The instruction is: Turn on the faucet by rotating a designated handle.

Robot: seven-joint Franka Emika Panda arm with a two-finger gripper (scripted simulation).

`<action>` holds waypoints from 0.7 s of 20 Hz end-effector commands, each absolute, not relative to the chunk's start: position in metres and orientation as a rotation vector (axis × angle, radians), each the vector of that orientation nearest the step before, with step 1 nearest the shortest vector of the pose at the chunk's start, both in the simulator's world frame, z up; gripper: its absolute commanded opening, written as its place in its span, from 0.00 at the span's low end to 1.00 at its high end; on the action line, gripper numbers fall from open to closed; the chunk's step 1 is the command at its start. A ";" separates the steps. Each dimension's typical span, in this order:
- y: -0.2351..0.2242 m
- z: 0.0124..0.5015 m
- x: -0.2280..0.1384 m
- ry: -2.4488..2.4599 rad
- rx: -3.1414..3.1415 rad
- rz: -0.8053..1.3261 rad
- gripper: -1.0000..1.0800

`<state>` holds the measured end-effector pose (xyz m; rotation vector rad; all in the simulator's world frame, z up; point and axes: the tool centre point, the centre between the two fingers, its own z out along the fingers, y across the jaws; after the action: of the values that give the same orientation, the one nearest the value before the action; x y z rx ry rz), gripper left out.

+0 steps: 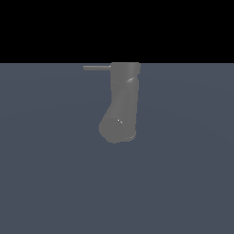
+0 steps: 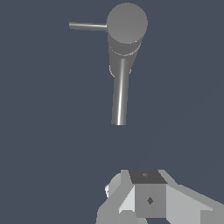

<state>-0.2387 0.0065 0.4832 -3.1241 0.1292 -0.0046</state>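
One white gripper [image 2: 151, 199], jaw state unclear, hangs well apart from the grey faucet [image 2: 126, 43], risking nudging the thick column instead of its thin handle [image 2: 87, 26].

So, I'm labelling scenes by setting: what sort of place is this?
A bare simulated test scene, not a real kitchen: a lone grey faucet with a thin handle stands on a flat blue-grey floor under a black void.

Matte grey faucet [image 1: 122, 103] and handle [image 1: 96, 67] — slate-blue floor [image 1: 50, 183]
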 end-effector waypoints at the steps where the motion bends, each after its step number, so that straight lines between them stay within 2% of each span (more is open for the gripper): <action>1: 0.012 0.480 -0.236 0.171 -3.122 -0.004 0.00; 14: 0.056 0.448 -0.206 0.545 -3.079 -0.002 0.00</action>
<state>-0.2104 0.0500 0.4522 -3.0877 0.4944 -0.0023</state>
